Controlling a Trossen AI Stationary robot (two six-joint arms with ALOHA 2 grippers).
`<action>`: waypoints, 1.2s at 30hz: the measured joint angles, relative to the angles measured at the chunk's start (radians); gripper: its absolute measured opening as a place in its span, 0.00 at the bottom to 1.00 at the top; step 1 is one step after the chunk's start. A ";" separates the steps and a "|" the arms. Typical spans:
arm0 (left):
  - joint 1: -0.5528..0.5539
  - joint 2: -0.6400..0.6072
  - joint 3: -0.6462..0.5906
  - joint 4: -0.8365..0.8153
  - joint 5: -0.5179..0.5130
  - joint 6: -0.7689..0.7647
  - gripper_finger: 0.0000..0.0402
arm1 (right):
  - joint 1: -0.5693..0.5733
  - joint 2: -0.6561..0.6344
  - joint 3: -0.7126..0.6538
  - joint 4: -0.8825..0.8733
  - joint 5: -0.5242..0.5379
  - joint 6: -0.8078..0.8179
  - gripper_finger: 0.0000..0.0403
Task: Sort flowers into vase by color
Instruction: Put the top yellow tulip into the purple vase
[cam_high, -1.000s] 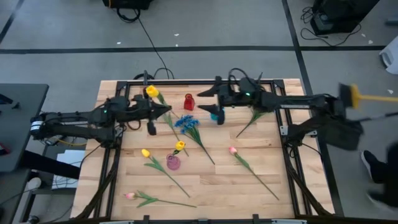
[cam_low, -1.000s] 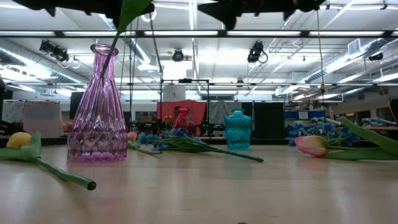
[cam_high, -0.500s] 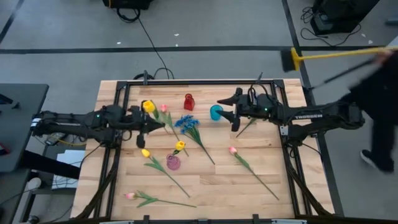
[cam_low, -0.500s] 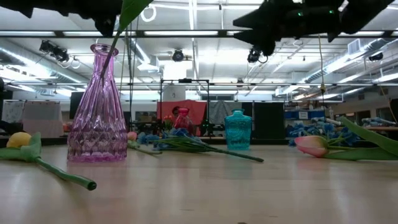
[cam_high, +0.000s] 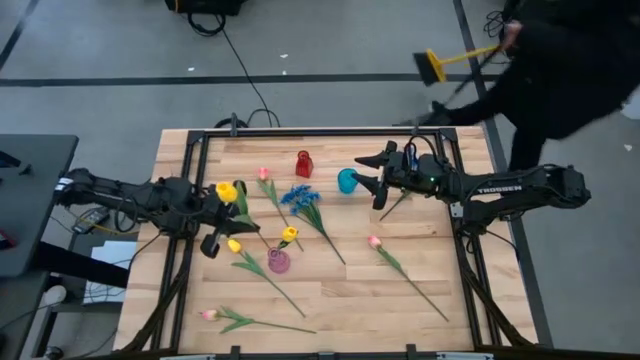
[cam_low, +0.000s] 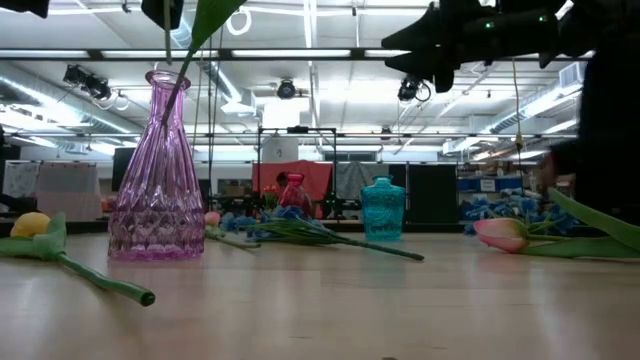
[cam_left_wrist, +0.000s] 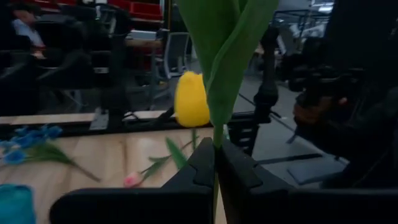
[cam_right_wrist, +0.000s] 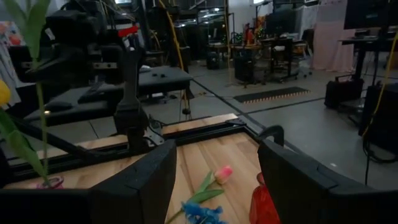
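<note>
My left gripper (cam_high: 232, 208) is above the table's left-centre, shut on a yellow tulip (cam_high: 226, 190) with a broad green leaf (cam_left_wrist: 227, 62). My right gripper (cam_high: 367, 178) hovers open beside the teal vase (cam_high: 347, 181) and holds nothing. A second yellow tulip (cam_high: 289, 234) stands with its stem in the neck of the purple vase (cam_low: 155, 170). A third yellow tulip (cam_high: 233, 245), pink tulips (cam_high: 374, 241) (cam_high: 208, 314) (cam_high: 263, 173) and blue blooms (cam_high: 300, 196) lie flat on the wood. The red vase (cam_high: 303, 163) stands near the far edge. My left gripper (cam_left_wrist: 214, 152) pinches the yellow tulip's stem (cam_left_wrist: 214, 135) between its two fingers, below the leaf and the bloom (cam_left_wrist: 191, 99). The fingers come from the table's left and lie across the stem. The flower is lifted clear of the table, bloom above the fingers.
A person in dark clothes (cam_high: 570, 60) with a yellow broom (cam_high: 435, 65) moves past the table's far right corner. A black frame (cam_high: 190, 150) borders the wooden top. Another stem (cam_high: 400, 200) lies under my right arm. Bare wood shows at the near right (cam_high: 400, 310).
My left gripper has carried the yellow tulip from near the far edge toward the table's left and near side, staying shut on it. My right gripper has drawn back a little to the right from over the teal vase, then held still. The person has walked in from the right.
</note>
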 joint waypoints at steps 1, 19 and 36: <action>-0.006 0.008 0.001 0.008 0.000 -0.008 0.03 | 0.000 0.000 0.000 0.000 0.000 0.000 0.59; -0.060 0.129 0.002 0.001 -0.080 0.036 0.03 | 0.000 0.000 0.002 -0.001 -0.004 -0.009 0.59; -0.116 0.344 0.001 0.004 -0.093 0.124 0.03 | 0.000 0.001 0.002 -0.002 -0.004 -0.010 0.59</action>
